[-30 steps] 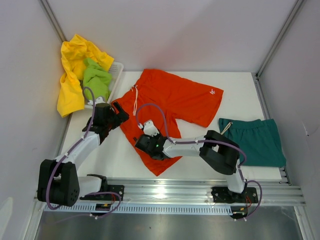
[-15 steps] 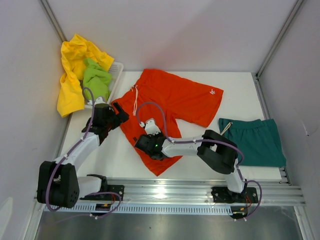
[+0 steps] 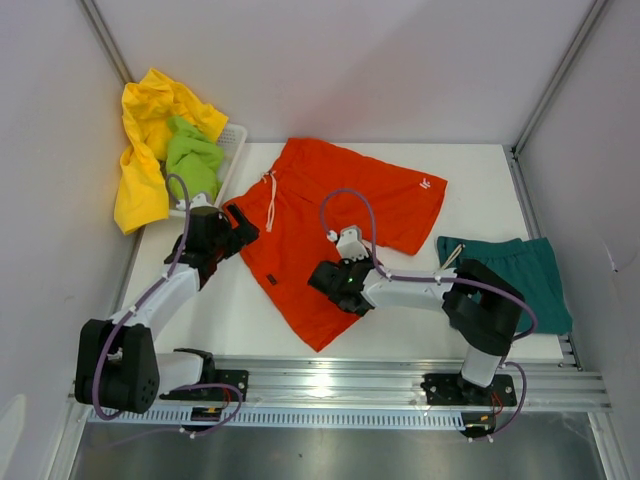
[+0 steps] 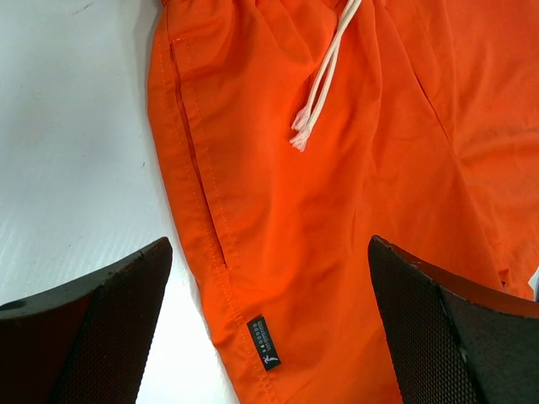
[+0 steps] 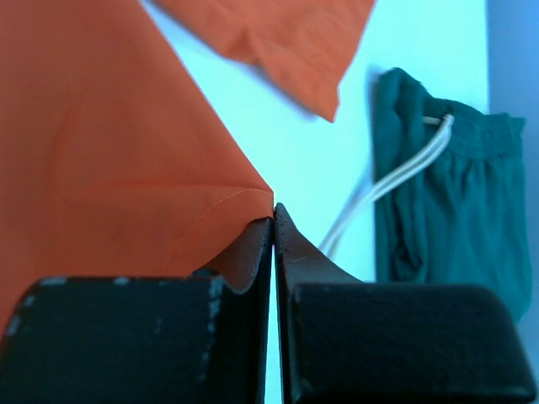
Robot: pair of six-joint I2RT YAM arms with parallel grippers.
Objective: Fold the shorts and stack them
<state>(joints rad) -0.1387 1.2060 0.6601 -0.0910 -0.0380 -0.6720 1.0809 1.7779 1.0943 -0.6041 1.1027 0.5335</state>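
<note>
The orange-red shorts (image 3: pixel 340 195) lie spread on the white table, waist to the left with a pale drawstring (image 4: pixel 324 80). My right gripper (image 3: pixel 322 280) is shut, pinching the inner hem of the near leg (image 5: pixel 109 143) at its fingertips (image 5: pixel 274 210). My left gripper (image 3: pixel 238 226) hovers open over the waist-side seam (image 4: pixel 354 210), with a small black label between its fingers (image 4: pixel 268 248). Folded dark teal shorts (image 3: pixel 510 280) rest at the right, and they also show in the right wrist view (image 5: pixel 455 219). Yellow shorts (image 3: pixel 145 130) and lime green shorts (image 3: pixel 192 160) hang over the basket.
The white plastic basket (image 3: pixel 236 140) stands at the back left corner against the wall. Metal frame rails run along the table's near edge and right side. Bare white table (image 3: pixel 240 310) lies between the left arm and the orange-red shorts.
My right gripper closed on the near leg's hem and moved right, dragging that edge with it and widening the leg. The left arm has stayed put.
</note>
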